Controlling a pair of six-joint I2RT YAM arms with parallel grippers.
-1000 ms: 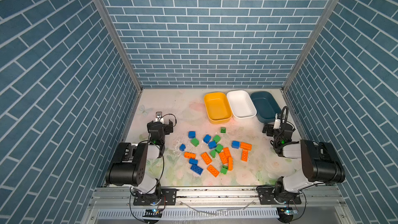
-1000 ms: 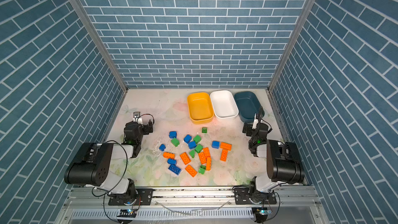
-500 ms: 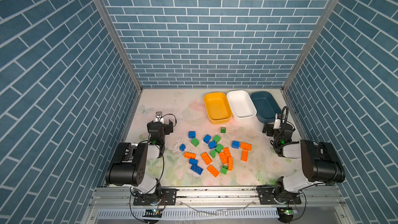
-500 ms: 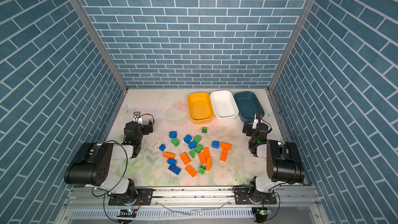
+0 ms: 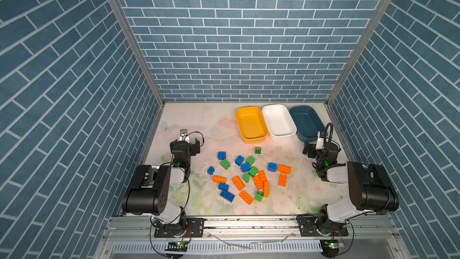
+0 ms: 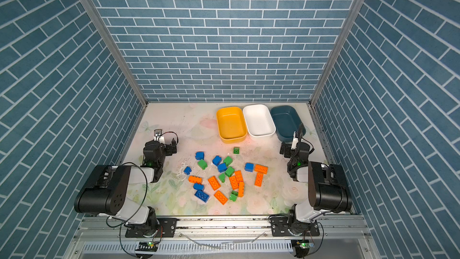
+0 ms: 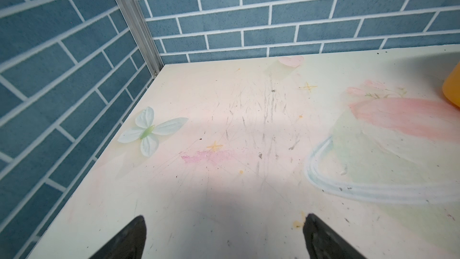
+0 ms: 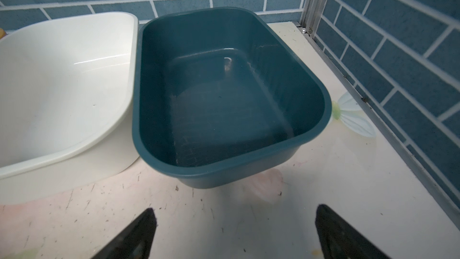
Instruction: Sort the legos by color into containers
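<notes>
We see our left gripper (image 7: 224,241), 2 black fingertips (image 7: 129,239) spread wide, above the scuffed table (image 7: 249,125), a printed butterfly (image 7: 149,130) and a corner of the yellow tub (image 7: 453,88).

Both top views: high over the near edge, tilted down toward the far wall (image 5: 236,46); they share the whole surface (image 5: 199,120), shifted slightly sideways. Left wrist view: low, close, facing the far-left corner (image 7: 155,71), clipping the yellow tub (image 7: 454,88). Right wrist view: low, close, facing the far-right corner (image 8: 305,29), over the teal tub (image 8: 211,178) and white tub (image 8: 62,175).
</notes>
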